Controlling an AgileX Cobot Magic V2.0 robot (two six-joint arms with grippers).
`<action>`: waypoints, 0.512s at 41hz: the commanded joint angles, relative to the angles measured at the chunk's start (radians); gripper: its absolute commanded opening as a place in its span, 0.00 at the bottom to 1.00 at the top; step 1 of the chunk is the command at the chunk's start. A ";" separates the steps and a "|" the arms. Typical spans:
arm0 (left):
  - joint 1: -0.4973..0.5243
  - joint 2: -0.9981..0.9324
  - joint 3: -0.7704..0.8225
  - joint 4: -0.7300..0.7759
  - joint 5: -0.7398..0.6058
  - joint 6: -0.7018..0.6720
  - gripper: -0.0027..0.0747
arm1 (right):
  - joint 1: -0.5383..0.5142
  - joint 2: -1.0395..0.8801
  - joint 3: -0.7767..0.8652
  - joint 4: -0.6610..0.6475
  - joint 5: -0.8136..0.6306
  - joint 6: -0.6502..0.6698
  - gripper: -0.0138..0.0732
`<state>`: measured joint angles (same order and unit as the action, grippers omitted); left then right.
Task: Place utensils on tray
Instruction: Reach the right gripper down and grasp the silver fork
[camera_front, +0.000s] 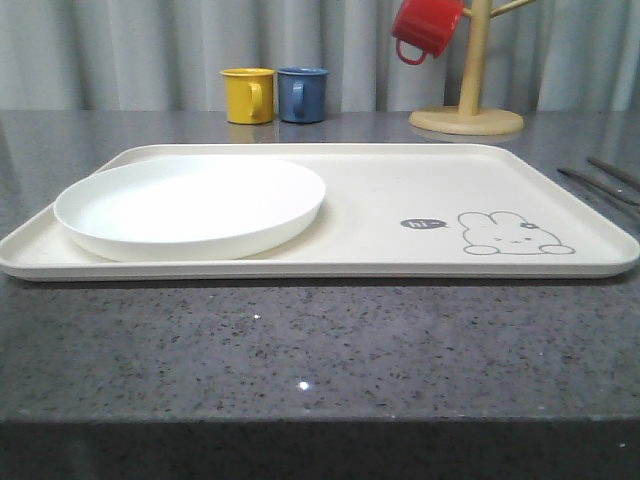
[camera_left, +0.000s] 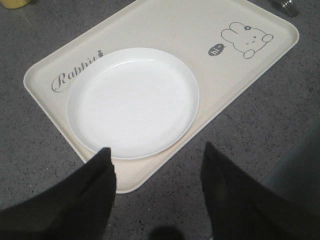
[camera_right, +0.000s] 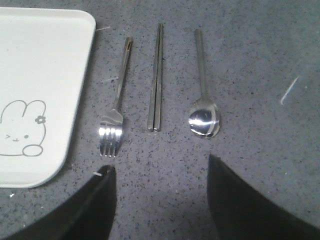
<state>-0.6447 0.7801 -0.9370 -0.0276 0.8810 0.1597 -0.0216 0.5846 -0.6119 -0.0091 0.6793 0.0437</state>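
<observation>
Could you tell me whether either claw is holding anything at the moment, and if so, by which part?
Nothing is held. The left claw is open above the plate, and the right claw is open above the fork, chopsticks and spoon.

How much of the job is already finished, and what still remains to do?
Done: the white plate sits on the tray. In hand: nothing; the right claw is open above the counter near the fork, and the left claw is open and empty by the tray's edge. Left: the fork, the chopsticks and the spoon all lie on the counter beside the tray.
</observation>
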 joint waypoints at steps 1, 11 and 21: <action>-0.009 -0.050 0.022 -0.005 -0.095 -0.019 0.52 | -0.006 0.007 -0.034 -0.015 -0.061 -0.011 0.66; -0.009 -0.075 0.055 -0.005 -0.106 -0.019 0.52 | -0.006 0.007 -0.034 -0.005 -0.074 -0.011 0.66; -0.009 -0.075 0.055 -0.005 -0.106 -0.019 0.52 | 0.033 0.052 -0.073 0.049 -0.028 -0.013 0.66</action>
<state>-0.6447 0.7081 -0.8579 -0.0276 0.8462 0.1495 -0.0114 0.5976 -0.6239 0.0306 0.6856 0.0437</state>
